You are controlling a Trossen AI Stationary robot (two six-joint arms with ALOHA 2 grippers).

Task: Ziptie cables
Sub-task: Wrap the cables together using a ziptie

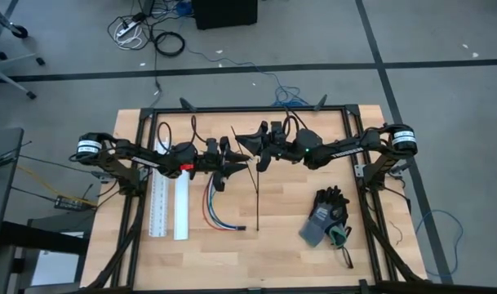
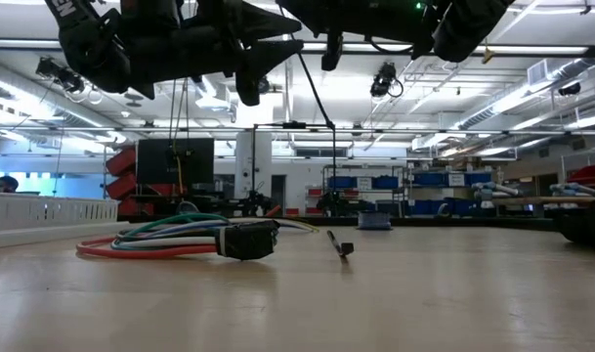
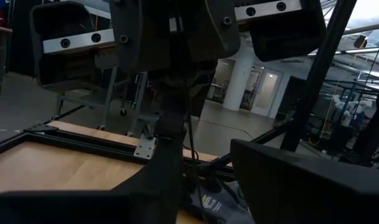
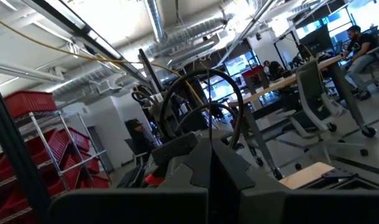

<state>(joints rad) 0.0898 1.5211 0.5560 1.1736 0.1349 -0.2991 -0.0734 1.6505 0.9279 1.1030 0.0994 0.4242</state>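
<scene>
Both arms hung above the table [image 1: 281,253], meeting mid-air. Right gripper [image 1: 260,140] was clamped on a ziptie [image 1: 257,192] that hung down clear of the wood. Left gripper's [image 1: 238,157] fingers were slightly open. Cables [image 1: 218,211] lay below the left gripper

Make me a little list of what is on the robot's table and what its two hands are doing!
cables: coloured bundle lying on the table
ziptie: thin black strip hanging from the right gripper, its lower end above the table
left gripper: raised above the cables
right gripper: raised, shut on the ziptie
white channel: left of the cables
gloves: on the right side
</scene>
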